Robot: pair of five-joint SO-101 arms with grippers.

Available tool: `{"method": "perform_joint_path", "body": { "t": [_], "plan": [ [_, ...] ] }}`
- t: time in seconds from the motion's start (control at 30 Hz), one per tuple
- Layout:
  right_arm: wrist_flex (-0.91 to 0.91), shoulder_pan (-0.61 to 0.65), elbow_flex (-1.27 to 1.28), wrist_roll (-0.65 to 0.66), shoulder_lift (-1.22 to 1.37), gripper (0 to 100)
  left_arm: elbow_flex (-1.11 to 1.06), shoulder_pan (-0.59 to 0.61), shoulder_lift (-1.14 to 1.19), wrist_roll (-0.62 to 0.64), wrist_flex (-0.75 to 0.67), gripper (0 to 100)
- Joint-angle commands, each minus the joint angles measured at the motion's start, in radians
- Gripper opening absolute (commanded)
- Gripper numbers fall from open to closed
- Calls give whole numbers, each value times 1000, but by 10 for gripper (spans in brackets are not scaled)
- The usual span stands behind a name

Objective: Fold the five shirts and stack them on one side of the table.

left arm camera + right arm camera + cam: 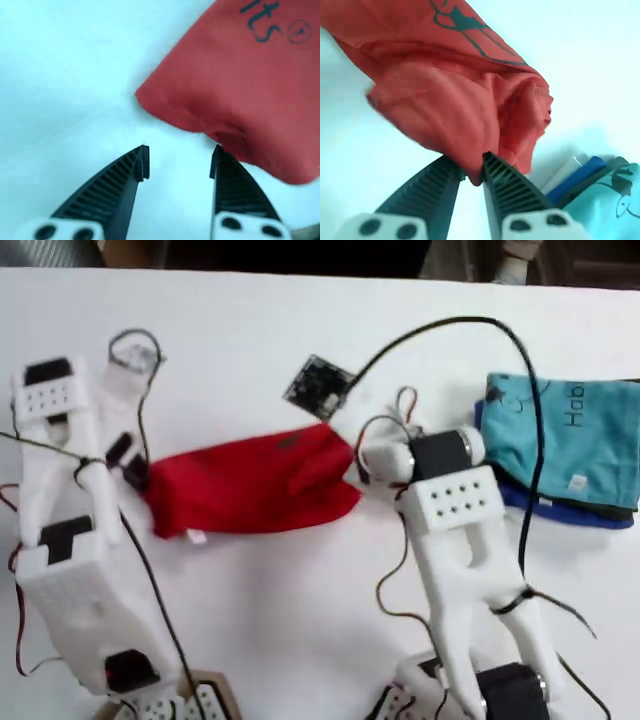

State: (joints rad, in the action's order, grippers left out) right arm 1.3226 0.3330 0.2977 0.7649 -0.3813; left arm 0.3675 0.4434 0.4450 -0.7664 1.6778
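Red shirt [255,480] laid bunched at middle of bench [250,630]; long axis run 9-to-3 o'clock in high view. Right tool [474,172] clamped on gathered fabric at shirt's 3 o'clock end. Left tool [180,161] held agape at 9 o'clock end, nothing gripped; shirt corner just ahead, one finger seemingly touched by hem. Shirt thus found at 3 o'clock from left tool, 9 o'clock from right tool. Left end judged next to be pinched. Folded stack [570,445] placed at 3 o'clock of right tool, nearer right arm.
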Motion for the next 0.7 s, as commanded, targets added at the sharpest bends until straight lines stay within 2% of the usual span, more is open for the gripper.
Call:
{"method": "perform_joint_path", "body": {
  "t": [0.0,0.1,0.2,0.47,0.57,0.67],
  "plan": [
    [-25,-50,-44,5,-47,21,179,11,-11,12,112,218],
    [-122,-130,-44,5,-45,21,163,20,-54,26,110,218],
    [-214,-206,-44,5,-45,21,27,-31,-120,26,110,218],
    [-282,-237,-44,5,-44,21,-421,-339,-402,18,98,218],
    [-309,-246,-44,5,-44,21,-608,-410,-491,-32,6,218],
    [-309,-246,-44,6,-44,21,-750,-405,-526,-49,-146,218]
  ]
}}
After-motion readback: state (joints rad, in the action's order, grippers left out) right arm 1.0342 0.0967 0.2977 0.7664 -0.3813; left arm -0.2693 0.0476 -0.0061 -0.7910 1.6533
